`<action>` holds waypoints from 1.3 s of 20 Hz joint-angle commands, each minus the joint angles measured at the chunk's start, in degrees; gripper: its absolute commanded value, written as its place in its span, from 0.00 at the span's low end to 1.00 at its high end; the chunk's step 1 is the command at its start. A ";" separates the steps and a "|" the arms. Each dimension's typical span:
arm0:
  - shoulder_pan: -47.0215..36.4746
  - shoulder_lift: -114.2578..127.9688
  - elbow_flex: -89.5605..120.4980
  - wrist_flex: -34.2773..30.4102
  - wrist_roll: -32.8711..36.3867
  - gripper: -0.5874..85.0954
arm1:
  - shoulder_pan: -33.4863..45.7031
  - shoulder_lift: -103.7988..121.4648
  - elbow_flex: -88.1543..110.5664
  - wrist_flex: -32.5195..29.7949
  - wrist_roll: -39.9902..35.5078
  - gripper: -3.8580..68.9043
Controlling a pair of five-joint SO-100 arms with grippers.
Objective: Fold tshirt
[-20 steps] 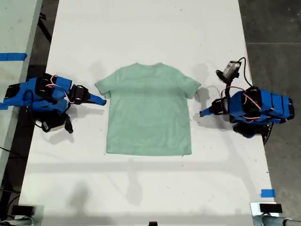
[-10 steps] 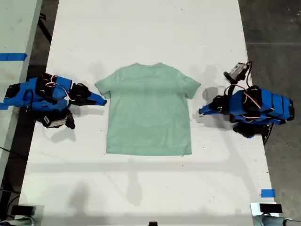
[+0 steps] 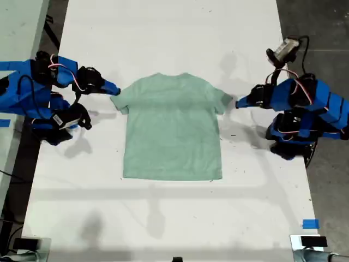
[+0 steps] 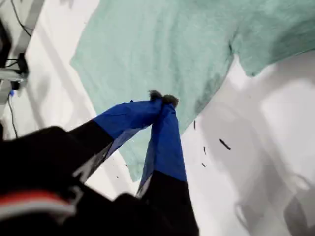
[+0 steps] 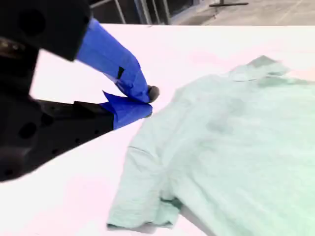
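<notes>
Two sets of fingers: both pinched shut, nothing in them.
My first gripper [image 4: 162,100]: fingers closed tip to tip, parked just off the sleeve [image 3: 222,100] on the exterior view's right. Looks raised off the cloth, going by the shadow underneath.
My second gripper [image 5: 147,98]: same deal at the other sleeve [image 3: 120,100] on the exterior view's left. Fingers narrow to shut, tip right at the sleeve edge. Touching or not, can't tell.
Tshirt [image 3: 172,128]: spread flat mid-surface between the two arms, collar [image 3: 173,75] toward the exterior view's top, hem [image 3: 172,176] toward its bottom. No fold in it yet.
Step in hand: probably lining up the first pinch, one sleeve or shoulder per arm.
Doing it well: open the fingers wide before dropping. Slide the lower finger under the sleeve edge, then close on the sleeve's full thickness rather than the top layer only. Match height and timing on both sides so the cloth lifts evenly.
Watch out for: soft fabric bunching if shut fingers get pushed into it. Also a lopsided grab that drags the whole shirt sideways.
Surface [image 3: 163,33]: plain white, loads of bare room past the collar for carrying a fold over.
</notes>
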 commanded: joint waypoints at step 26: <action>-21.97 -27.60 -20.48 14.06 21.18 0.42 | 28.48 -49.83 -15.56 -6.77 -40.52 0.54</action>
